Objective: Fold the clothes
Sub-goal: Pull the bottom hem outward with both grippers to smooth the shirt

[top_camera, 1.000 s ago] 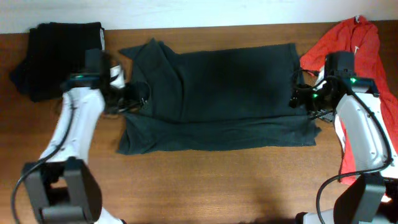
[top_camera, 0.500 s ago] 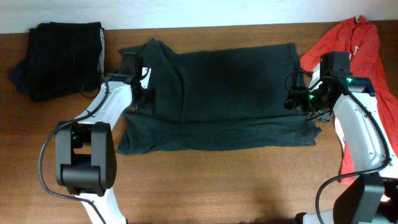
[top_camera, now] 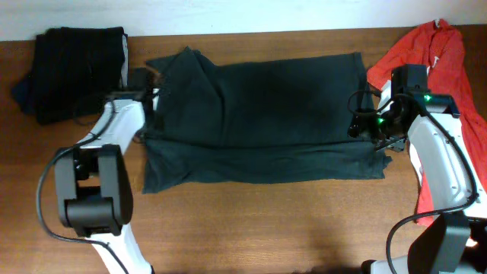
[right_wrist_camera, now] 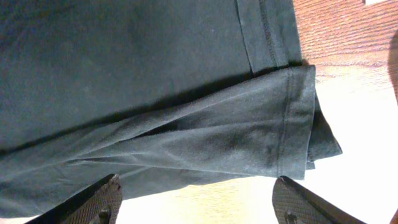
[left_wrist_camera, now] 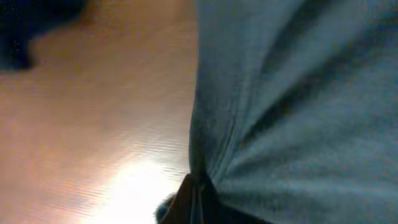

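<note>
The dark charcoal T-shirt [top_camera: 266, 114] lies spread across the middle of the table with its top half folded down; no lettering shows. My left gripper [top_camera: 150, 113] is at the shirt's left edge. In the left wrist view it is shut on a pinch of the shirt's cloth [left_wrist_camera: 194, 198], and the shirt [left_wrist_camera: 298, 93] fills the right side. My right gripper [top_camera: 371, 131] hovers at the shirt's right edge. In the right wrist view its fingers [right_wrist_camera: 199, 205] are open and empty, just short of the shirt's folded hem [right_wrist_camera: 249, 137].
A black folded garment [top_camera: 76, 68] lies at the back left, close to my left arm. A red T-shirt [top_camera: 441, 57] lies at the right edge, partly under my right arm. Bare wooden table [top_camera: 259, 221] runs along the front.
My left gripper swung in over the shirt's left side, then moved back left and shut on the cloth's edge. The right arm has barely moved.
</note>
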Available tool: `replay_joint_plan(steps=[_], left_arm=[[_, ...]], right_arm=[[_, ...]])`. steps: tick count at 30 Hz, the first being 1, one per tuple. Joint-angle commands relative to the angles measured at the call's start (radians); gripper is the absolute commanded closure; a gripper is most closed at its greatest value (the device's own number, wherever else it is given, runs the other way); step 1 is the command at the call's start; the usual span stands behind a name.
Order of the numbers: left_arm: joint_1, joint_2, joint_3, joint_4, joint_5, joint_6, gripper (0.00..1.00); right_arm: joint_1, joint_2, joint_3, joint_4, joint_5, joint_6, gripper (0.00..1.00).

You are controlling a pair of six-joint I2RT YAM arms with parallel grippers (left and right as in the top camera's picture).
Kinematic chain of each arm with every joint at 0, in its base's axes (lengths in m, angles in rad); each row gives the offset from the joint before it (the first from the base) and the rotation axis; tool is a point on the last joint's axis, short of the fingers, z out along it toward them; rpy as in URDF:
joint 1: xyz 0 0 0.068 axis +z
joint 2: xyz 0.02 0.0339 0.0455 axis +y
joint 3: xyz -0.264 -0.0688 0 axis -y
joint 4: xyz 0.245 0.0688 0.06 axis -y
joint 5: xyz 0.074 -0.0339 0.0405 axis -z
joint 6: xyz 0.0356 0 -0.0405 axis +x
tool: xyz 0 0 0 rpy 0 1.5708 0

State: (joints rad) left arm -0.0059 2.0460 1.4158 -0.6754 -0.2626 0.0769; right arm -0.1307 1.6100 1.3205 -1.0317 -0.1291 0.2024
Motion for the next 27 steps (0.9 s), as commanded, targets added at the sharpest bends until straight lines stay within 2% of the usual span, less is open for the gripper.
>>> replay_joint_plan(steps=[1,3,4,5,6,8,10,12,13,16,17,18,19,21,27], left_arm=[[0.117,0.013,0.010,-0.034,-0.076,-0.039,1.00],[0.146,0.012,0.012,-0.056,-0.088,-0.039,0.92],[0.146,0.012,0.025,-0.071,-0.121,-0.039,0.75],[0.143,0.011,0.043,-0.090,-0.131,-0.039,0.32],[0.143,0.009,0.089,-0.131,-0.126,-0.053,0.08],[0.139,0.006,0.165,-0.196,-0.084,-0.111,0.07],[0.106,0.005,0.259,-0.237,0.141,-0.110,0.10],[0.063,0.008,0.261,-0.155,0.299,-0.110,0.40],[0.039,0.016,0.259,-0.118,0.328,-0.111,0.49],[-0.027,0.034,0.259,-0.003,0.341,-0.106,0.31],[-0.030,0.034,0.261,0.048,0.334,-0.106,0.16],[-0.019,0.034,0.283,0.122,0.334,-0.076,0.15],[-0.005,0.034,0.300,0.155,0.339,-0.072,0.16],[0.037,0.041,0.344,0.261,0.352,-0.050,0.28],[0.089,0.191,0.349,0.460,0.398,-0.082,0.28]], right_arm=[[0.007,0.002,0.006,0.000,0.009,-0.008,0.20],[0.007,0.002,0.006,0.003,0.009,-0.008,0.20],[0.007,0.002,0.006,0.004,0.009,-0.008,0.20],[0.007,0.002,0.006,0.006,0.009,-0.008,0.20],[0.007,0.002,0.006,0.012,0.009,-0.008,0.20],[0.007,0.002,0.006,0.027,0.009,-0.008,0.20],[0.007,0.002,0.006,0.062,0.008,-0.008,0.20],[0.007,0.003,0.006,0.107,-0.008,-0.008,0.27],[0.007,0.008,0.006,0.128,-0.030,-0.008,0.27],[0.008,0.043,0.006,0.203,-0.063,-0.013,0.27],[0.008,0.053,0.006,0.206,-0.064,-0.016,0.27],[0.015,0.066,0.006,0.190,-0.068,-0.035,0.26],[0.034,0.083,0.006,0.164,-0.070,-0.060,0.25],[0.082,0.107,0.006,0.148,-0.070,-0.064,0.25],[0.203,0.115,0.006,0.168,-0.047,-0.063,0.22]])
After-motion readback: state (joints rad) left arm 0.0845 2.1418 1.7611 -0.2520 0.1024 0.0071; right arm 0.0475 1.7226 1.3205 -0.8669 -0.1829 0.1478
